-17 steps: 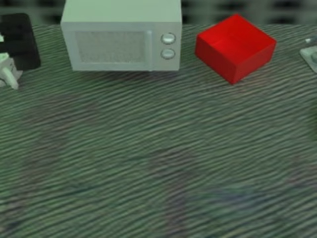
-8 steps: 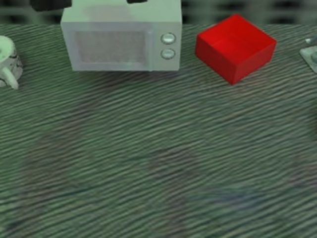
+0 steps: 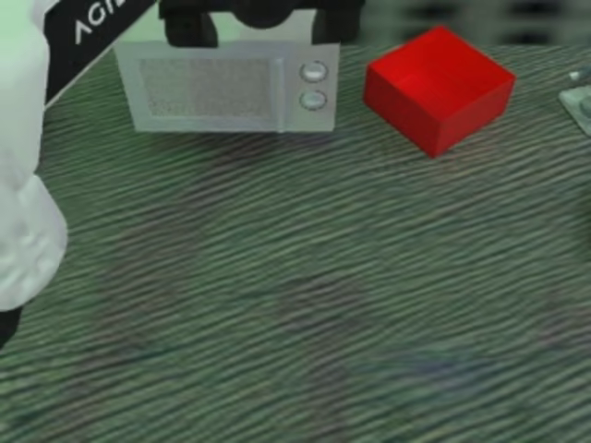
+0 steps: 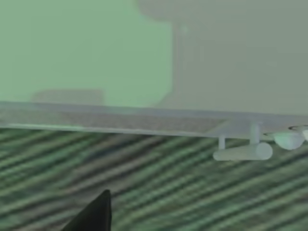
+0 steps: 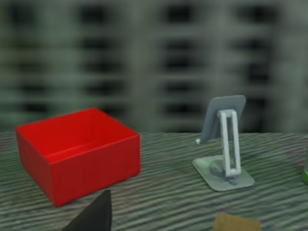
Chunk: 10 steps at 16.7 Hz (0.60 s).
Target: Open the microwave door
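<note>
The microwave (image 3: 226, 83) stands at the back left of the table, a pale box with two silver knobs (image 3: 314, 85). Its door (image 3: 208, 88), with the speckled mesh window, lies flush with the front. My left gripper (image 3: 259, 14) hangs high over the microwave's top rear edge, touching nothing. In the left wrist view I look down past the microwave's top (image 4: 231, 62) at the thin bar handle (image 4: 243, 152) and one knob (image 4: 288, 139). A single dark fingertip (image 4: 98, 216) shows, far to one side, with nothing by it. My right arm is out of the top view; its fingertip (image 5: 98, 214) holds nothing.
A red open box (image 3: 439, 88) sits right of the microwave, a short gap between them. A grey phone stand (image 5: 224, 144) stands at the table's right edge (image 3: 580, 101). A small brown object (image 5: 236, 224) lies near my right gripper. My left arm's white body (image 3: 23, 212) covers the left side.
My left arm has swung in from the left edge and risen, carrying its gripper over the microwave's top. The door, the red box and the right arm have not moved.
</note>
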{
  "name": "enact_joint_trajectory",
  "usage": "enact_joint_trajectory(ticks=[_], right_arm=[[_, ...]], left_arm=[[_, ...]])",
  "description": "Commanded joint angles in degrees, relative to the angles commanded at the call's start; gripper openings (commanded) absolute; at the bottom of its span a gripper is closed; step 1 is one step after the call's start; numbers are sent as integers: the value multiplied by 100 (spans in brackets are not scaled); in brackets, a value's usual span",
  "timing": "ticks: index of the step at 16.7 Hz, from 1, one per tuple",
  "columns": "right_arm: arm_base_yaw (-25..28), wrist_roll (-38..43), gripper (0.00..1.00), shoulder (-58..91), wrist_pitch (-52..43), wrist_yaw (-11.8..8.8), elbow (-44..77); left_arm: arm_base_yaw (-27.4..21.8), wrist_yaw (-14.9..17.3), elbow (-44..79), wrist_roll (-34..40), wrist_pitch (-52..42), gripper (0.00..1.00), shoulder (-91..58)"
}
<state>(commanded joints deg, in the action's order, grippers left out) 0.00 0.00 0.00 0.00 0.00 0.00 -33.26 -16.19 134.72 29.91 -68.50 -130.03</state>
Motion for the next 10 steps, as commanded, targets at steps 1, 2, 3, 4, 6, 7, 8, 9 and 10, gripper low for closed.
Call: enact_joint_trajectory(ticks=[1, 2, 3, 4, 6, 7, 8, 9, 10], right_arm=[[0, 0, 100, 0, 0, 0, 0], [0, 0, 100, 0, 0, 0, 0], [0, 0, 100, 0, 0, 0, 0], [0, 0, 100, 0, 0, 0, 0], [0, 0, 100, 0, 0, 0, 0], [0, 0, 100, 0, 0, 0, 0], [0, 0, 100, 0, 0, 0, 0], [0, 0, 100, 0, 0, 0, 0], [0, 0, 100, 0, 0, 0, 0]], left_arm=[[-12, -4, 43, 11, -22, 100, -40], [-12, -4, 43, 11, -22, 100, -40], [-12, -4, 43, 11, -22, 100, -40], [-12, -4, 43, 11, -22, 100, -40], [19, 7, 18, -4, 9, 100, -50], [32, 16, -17, -29, 90, 100, -97], [60, 30, -68, -60, 228, 100, -177], [98, 49, -131, -94, 415, 100, -280], [140, 68, -202, -133, 633, 100, -393]])
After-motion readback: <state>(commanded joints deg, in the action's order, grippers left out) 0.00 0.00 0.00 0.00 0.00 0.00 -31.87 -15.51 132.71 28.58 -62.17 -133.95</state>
